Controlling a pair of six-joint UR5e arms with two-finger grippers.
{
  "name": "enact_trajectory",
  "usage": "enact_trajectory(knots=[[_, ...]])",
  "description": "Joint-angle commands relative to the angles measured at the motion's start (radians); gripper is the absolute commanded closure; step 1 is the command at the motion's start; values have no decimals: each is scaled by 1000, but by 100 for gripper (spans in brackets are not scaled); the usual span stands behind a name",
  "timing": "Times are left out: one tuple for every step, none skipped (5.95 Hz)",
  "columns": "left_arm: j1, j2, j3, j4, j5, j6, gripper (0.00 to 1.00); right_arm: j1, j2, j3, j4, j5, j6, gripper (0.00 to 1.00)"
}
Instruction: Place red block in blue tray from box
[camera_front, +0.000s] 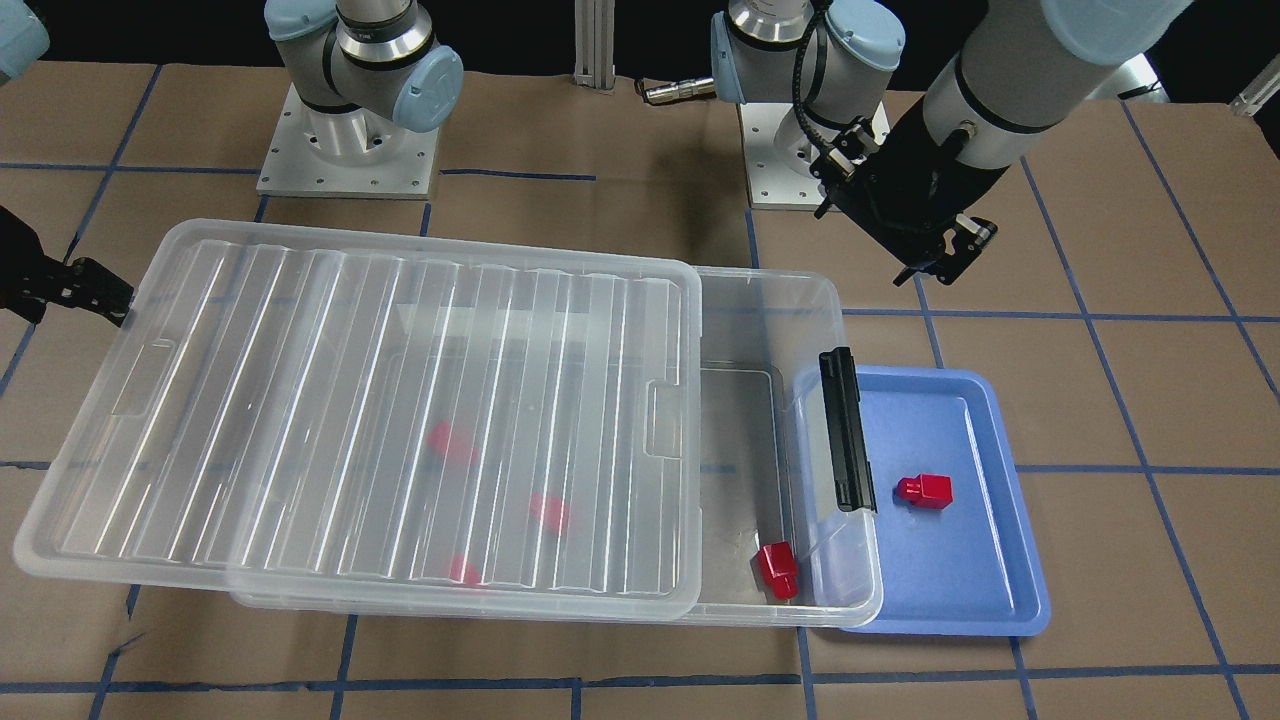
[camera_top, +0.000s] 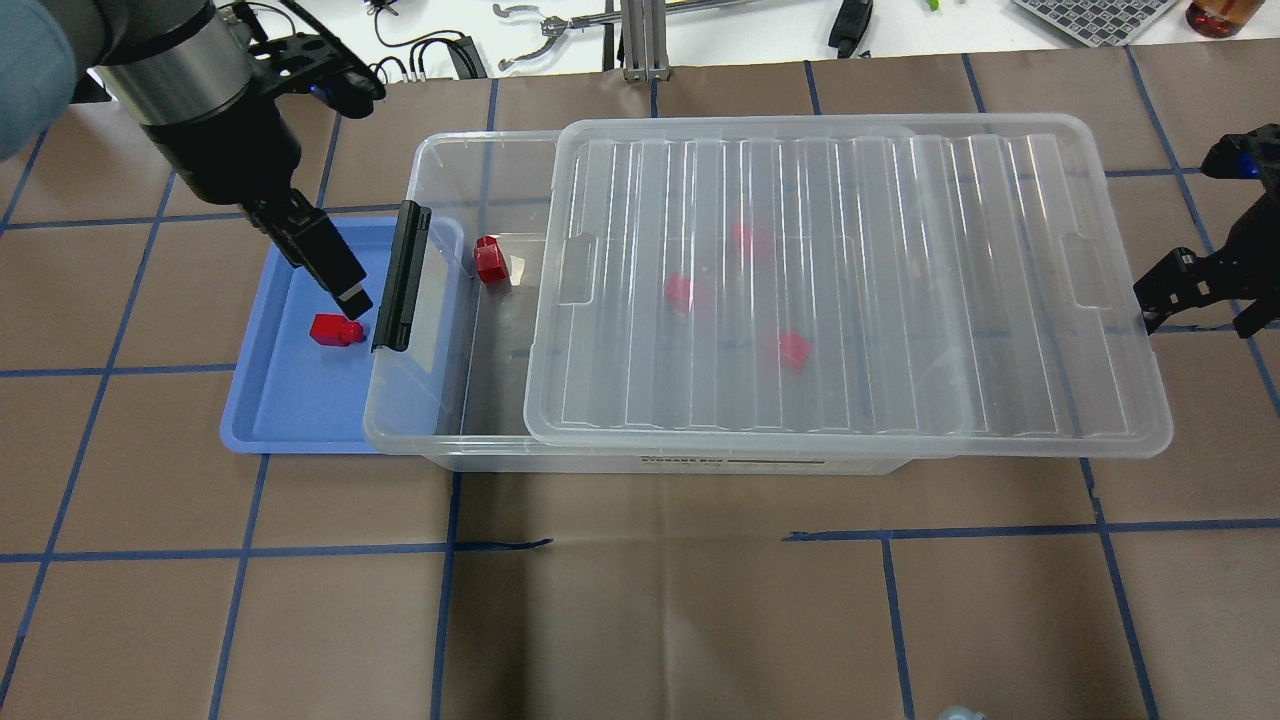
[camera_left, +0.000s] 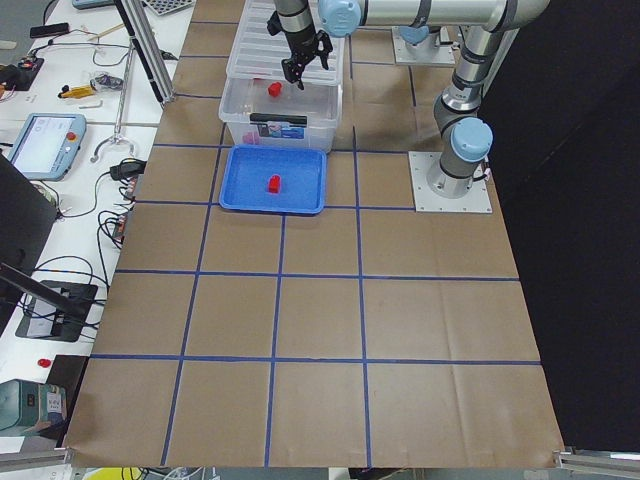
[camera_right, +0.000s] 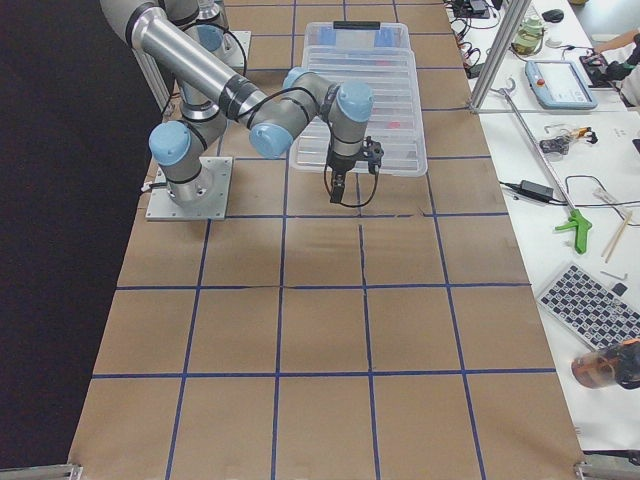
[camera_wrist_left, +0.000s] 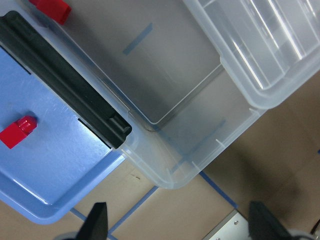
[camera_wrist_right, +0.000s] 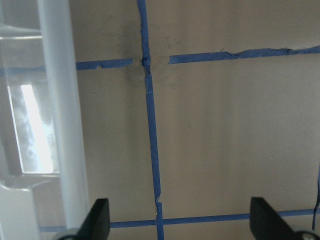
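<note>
Judging from the blue tray (camera_front: 985, 590), one red block (camera_front: 924, 490) already lies at its middle, stub toward the box (camera_front: 850, 560), and your left end effector (camera_wrist_left: 180, 225), spread and empty, hangs off the tray's robot-side edge, nearest the second red block (camera_front: 777, 570) inside the box's uncovered end.

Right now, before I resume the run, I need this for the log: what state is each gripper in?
Left gripper: open, holding nothing.
Right gripper: open, holding nothing.
</note>
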Motion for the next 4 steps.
enact_trajectory(knots=[[-37,39,-14,92,8,-488,2,34,-18,27,0,0,27,0],[-37,36,-26,178,13,-648,2,63,-26,28,0,0,40,0],[-37,37,-20,183,13,-687,2,95,-27,28,1,0,85,0],[-37,36,-5,183,13,-716,2,113,-27,28,1,16,112,0]])
